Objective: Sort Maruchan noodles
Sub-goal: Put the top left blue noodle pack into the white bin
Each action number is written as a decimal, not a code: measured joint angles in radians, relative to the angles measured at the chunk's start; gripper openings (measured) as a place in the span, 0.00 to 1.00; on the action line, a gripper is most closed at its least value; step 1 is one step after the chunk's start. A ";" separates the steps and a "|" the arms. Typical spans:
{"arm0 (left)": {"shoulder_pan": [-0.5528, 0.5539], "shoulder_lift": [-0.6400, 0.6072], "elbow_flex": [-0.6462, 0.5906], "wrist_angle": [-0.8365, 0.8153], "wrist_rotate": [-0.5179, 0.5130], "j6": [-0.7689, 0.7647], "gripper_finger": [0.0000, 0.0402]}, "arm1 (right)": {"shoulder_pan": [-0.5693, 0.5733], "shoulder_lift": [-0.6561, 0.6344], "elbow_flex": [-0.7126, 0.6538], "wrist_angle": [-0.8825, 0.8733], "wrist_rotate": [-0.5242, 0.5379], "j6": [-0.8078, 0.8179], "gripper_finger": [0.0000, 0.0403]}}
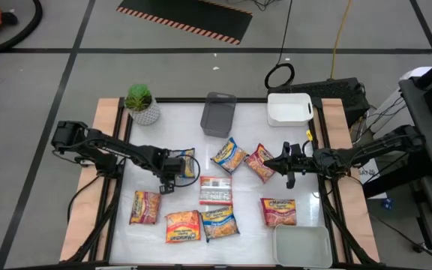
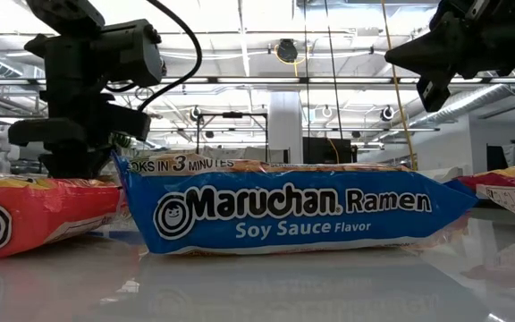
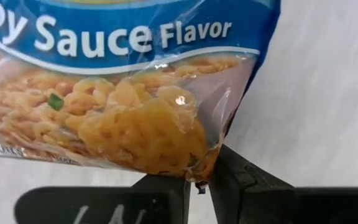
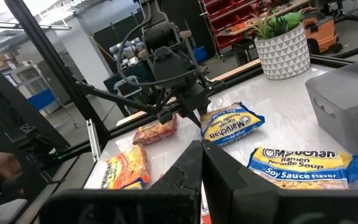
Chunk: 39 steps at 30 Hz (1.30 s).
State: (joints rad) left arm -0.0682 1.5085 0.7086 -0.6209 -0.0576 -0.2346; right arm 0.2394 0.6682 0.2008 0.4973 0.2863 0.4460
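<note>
Left gripper (image 1: 177,166) pinches a blue soy-sauce packet (image 1: 187,162) by its edge, near the table's (image 1: 253,217) left side, not yet lifted. Keep the pinch firm; right gripper (image 1: 288,160) waits, fingers together.

Grey tiled floor (image 1: 51,82), striped mat (image 1: 190,19)

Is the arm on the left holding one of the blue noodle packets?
Yes: the left gripper has its jaws pinched on the edge of a blue soy sauce packet, seen close in its wrist view.
</note>
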 joint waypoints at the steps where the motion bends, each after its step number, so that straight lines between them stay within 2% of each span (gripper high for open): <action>1: 0.000 -0.001 0.000 0.004 -0.012 0.021 0.10 | 0.000 0.000 0.000 0.000 0.000 -0.006 0.00; 6: -0.004 -0.011 -0.003 0.028 -0.060 0.101 0.10 | 0.000 0.000 0.000 0.000 0.000 -0.017 0.00; 12: -0.029 -0.025 -0.004 0.037 -0.205 0.172 0.10 | 0.000 0.000 0.000 0.004 0.000 -0.015 0.00; 21: -0.066 -0.134 0.018 0.022 -0.195 0.210 0.10 | 0.018 0.001 0.020 0.112 0.002 -0.045 0.00; 25: -0.092 -0.210 0.036 0.025 -0.210 0.192 0.10 | 0.092 0.044 0.162 -0.034 0.042 -0.059 0.00; 30: -0.129 -0.306 0.049 0.062 -0.234 0.154 0.10 | 0.216 0.221 0.399 -0.245 0.214 -0.166 0.00; 33: -0.156 -0.352 0.050 0.105 -0.235 0.146 0.10 | 0.272 0.361 0.532 -0.264 0.268 -0.287 0.00; 39: -0.210 -0.419 0.050 0.122 -0.235 0.143 0.10 | 0.325 0.614 0.768 -0.283 0.271 -0.567 0.00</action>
State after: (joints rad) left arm -0.2784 1.0897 0.7586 -0.4990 -0.2923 -0.0920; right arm 0.5639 1.2822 0.9687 0.2144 0.5571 -0.1210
